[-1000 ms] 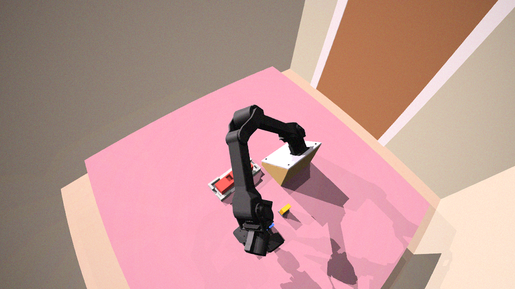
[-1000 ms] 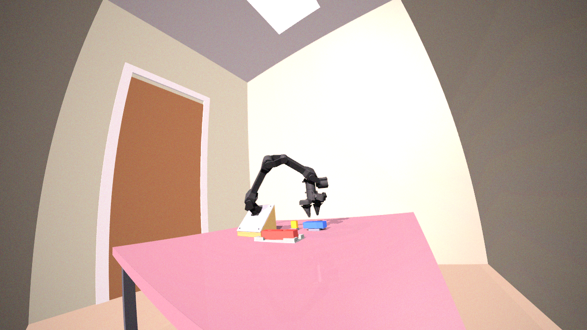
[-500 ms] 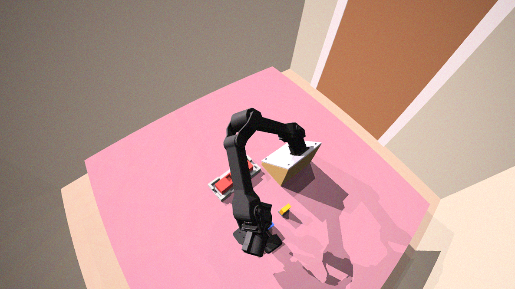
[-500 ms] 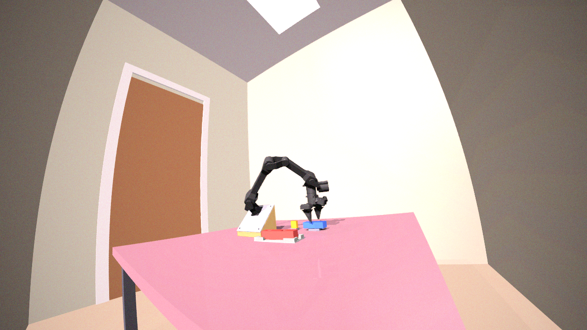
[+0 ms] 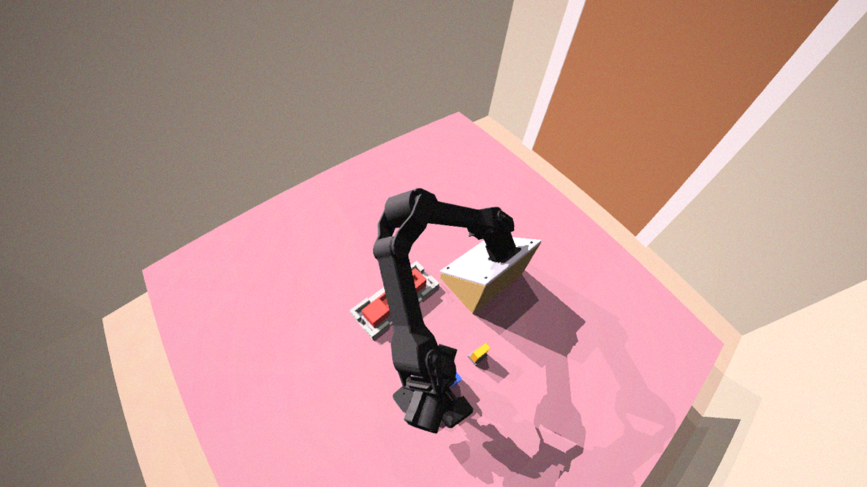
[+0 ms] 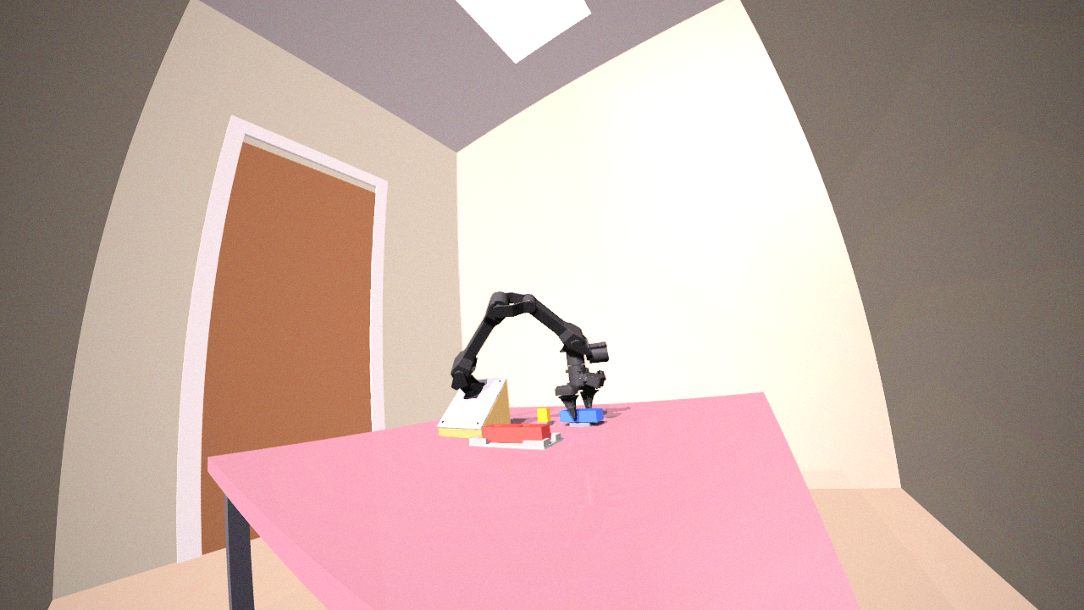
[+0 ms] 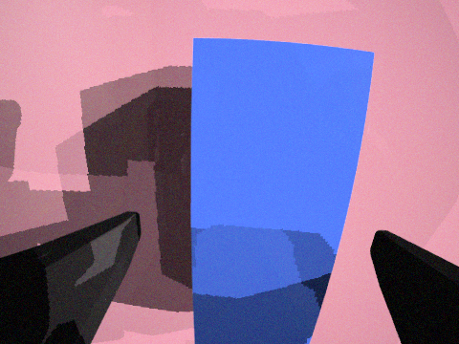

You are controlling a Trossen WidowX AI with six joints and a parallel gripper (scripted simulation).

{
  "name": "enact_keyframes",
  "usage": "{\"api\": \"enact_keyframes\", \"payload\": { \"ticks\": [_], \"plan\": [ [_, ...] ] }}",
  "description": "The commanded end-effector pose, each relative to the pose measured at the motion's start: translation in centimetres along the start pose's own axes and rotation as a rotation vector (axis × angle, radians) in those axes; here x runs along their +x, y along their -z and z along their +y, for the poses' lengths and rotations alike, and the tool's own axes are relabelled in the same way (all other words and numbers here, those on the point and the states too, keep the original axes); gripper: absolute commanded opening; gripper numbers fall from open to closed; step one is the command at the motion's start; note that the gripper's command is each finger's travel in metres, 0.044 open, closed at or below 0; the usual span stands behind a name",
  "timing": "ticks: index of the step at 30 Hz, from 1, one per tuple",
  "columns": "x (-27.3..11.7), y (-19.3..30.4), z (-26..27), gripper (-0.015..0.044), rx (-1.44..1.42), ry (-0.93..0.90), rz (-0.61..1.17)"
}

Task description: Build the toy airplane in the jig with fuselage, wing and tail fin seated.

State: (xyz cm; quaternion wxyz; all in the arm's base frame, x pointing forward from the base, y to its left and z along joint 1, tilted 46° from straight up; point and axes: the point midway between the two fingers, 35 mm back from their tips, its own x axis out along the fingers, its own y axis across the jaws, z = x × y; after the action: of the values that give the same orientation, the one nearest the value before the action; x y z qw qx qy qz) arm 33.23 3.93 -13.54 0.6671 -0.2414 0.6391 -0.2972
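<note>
The red fuselage (image 5: 375, 311) (image 6: 516, 433) lies in the pale jig cradle (image 5: 433, 286) (image 6: 536, 443), partly behind the arm in the top view. The blue wing (image 5: 458, 378) (image 6: 597, 415) (image 7: 282, 119) is on the table with a pale piece under it, mostly hidden by the arm in the top view. The yellow tail fin (image 5: 479, 352) (image 6: 543, 414) stands apart, between the wing and the arm's base. My gripper (image 6: 581, 413) (image 7: 258, 235) is open and low at the wing, pointing down. Its fingers stand on either side of the wing in the wrist view, with gaps visible.
The arm's base is mounted on a sloped wedge with a white top plate (image 5: 470, 264) (image 6: 469, 409), beside the jig. The pink table (image 5: 260, 263) (image 6: 644, 515) carries everything. Arm shadows fall around the wing.
</note>
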Motion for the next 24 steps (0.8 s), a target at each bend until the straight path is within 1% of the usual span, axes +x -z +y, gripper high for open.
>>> {"api": "enact_keyframes", "payload": {
  "ticks": [1, 4, 14, 21, 24],
  "plan": [
    [0.82, 0.21, -0.12, 0.0440, -0.007, 0.007, 0.001],
    [1.05, 0.22, -0.13, 0.0440, -0.006, 0.007, 0.001],
    [1.05, 0.22, -0.13, 0.0177, -0.006, 0.007, 0.001],
    [1.05, 0.22, -0.13, 0.0131, -0.006, 0.007, 0.001],
    [0.90, 0.09, -0.11, 0.0052, -0.006, 0.005, -0.005]
  ]
}}
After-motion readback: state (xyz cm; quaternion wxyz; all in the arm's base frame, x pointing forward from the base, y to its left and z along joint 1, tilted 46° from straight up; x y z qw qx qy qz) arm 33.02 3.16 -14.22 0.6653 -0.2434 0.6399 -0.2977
